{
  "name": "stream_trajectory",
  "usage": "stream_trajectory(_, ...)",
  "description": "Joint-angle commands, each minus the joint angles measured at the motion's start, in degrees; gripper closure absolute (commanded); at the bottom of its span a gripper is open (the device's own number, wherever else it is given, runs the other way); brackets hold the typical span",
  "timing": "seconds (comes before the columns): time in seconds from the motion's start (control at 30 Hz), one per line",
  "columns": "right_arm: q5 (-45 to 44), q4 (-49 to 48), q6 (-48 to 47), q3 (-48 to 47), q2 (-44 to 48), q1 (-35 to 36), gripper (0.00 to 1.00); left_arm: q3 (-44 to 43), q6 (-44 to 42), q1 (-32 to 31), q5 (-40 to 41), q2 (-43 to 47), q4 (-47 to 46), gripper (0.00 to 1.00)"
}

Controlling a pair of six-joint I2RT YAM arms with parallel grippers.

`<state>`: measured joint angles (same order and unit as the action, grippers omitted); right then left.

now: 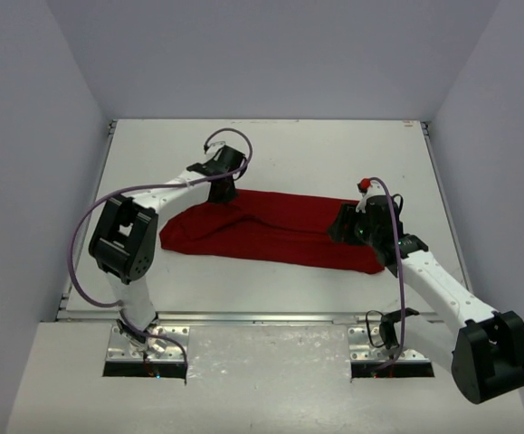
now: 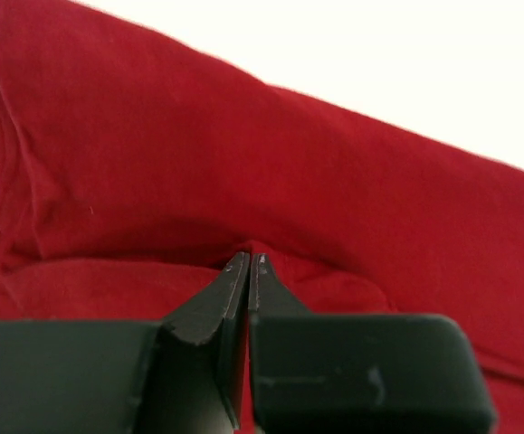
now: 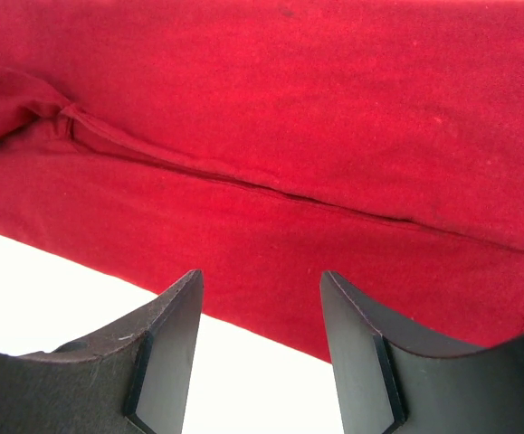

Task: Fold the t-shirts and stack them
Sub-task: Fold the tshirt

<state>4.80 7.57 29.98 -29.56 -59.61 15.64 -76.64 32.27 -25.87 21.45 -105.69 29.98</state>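
Note:
The dark red t-shirt (image 1: 271,231) lies folded into a long band across the middle of the white table. My left gripper (image 1: 223,190) is at the band's far left edge; in the left wrist view the jaws (image 2: 248,262) are closed together with a raised pinch of the t-shirt (image 2: 243,154) at their tips. My right gripper (image 1: 341,226) hovers over the band's right end. In the right wrist view it (image 3: 262,289) is open and empty, over the near edge of the t-shirt (image 3: 289,108). No neck tag shows.
The white table (image 1: 334,154) is boxed in by grey walls at the back and both sides. Its metal front rail (image 1: 271,316) runs just past the arm bases. A purple cable (image 1: 90,226) loops off the left arm.

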Motion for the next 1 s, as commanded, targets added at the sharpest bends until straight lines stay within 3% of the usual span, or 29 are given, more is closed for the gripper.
stream_trajectory(0.0,0.83,-2.04,-0.09,0.12,1.43,0.09,0.44,2.98,1.91,-3.04,1.84,5.14,-2.03,1.00)
stream_trajectory(0.5,1.18,-1.95,-0.09,0.03,2.13,0.18,0.44,20.91,12.37,-20.00,9.93,20.61,-0.45,1.00)
stream_trajectory(0.53,1.18,-2.04,-0.01,-0.06,2.05,0.09,0.44,21.35,12.90,-20.79,9.58,20.79,-0.53,0.90)
stream_trajectory(0.6,1.53,-1.95,0.08,-0.23,1.70,0.09,0.44,22.06,14.13,-22.64,10.01,21.22,0.43,0.59)
stream_trajectory(0.83,3.28,-2.82,-0.01,-0.32,0.55,0.18,0.44,21.80,18.61,-26.52,15.97,27.54,4.91,0.55)
stream_trajectory(0.9,4.86,-3.61,0.17,-0.41,-0.67,0.18,0.44,20.75,20.98,-24.77,20.90,28.25,8.33,0.49)
stream_trajectory(0.97,7.32,-5.11,0.43,-0.93,-2.34,0.62,0.44,21.00,21.87,-17.49,20.48,28.35,9.66,0.49)
